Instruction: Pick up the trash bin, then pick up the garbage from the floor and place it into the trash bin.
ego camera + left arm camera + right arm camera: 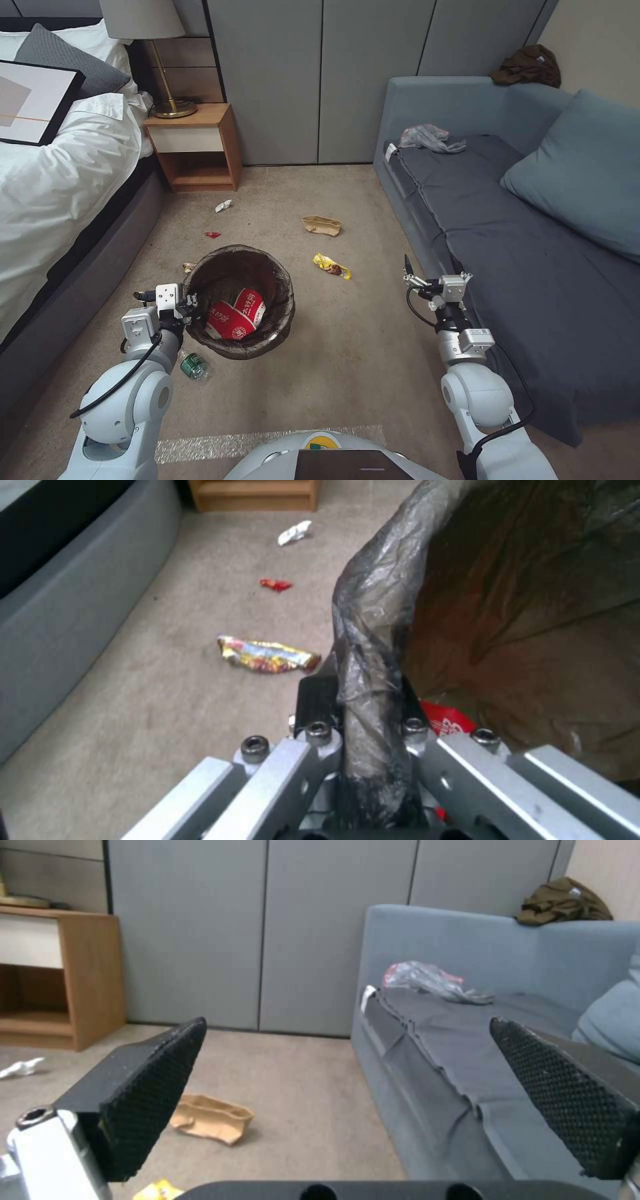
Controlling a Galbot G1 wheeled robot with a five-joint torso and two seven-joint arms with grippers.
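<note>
So the left gripper [191,304] has its fingers [320,700] clamped on the bag-covered rim of the trash bin [280,313], which sits mid-floor between the bed [60,180] and sofa [533,267] with crushed red-and-white cups [235,316] already inside. The right gripper [433,270] hangs near the sofa's front edge, fingers [150,1095] spread wide and holding nothing. Floor litter: tan paper bag [322,225], yellow wrapper [331,266], green-labelled bottle [194,365] beside the left arm, white scrap [223,205] and red scrap [212,235] toward the nightstand [197,147].
</note>
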